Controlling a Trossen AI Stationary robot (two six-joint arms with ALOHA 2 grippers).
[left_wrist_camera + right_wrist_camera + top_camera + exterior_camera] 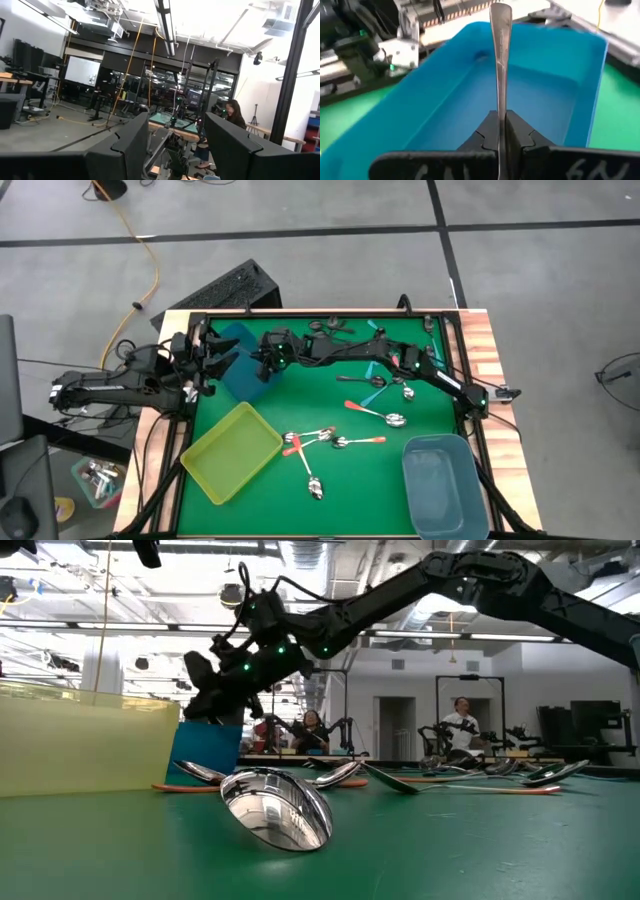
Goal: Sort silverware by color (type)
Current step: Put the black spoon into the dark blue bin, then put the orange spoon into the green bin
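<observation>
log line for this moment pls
right gripper: shut on grey spoon, over blue bin | left gripper: open, waiting at table edge

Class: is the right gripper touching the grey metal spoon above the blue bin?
Touching. The right wrist view shows the right gripper clamped on the grey metal spoon, over the blue plastic bin.

No readable text, label, brand, number or sign in any view. Pale raised marks on right gripper's [501, 131] body in right wrist view too blurred to make out.
</observation>
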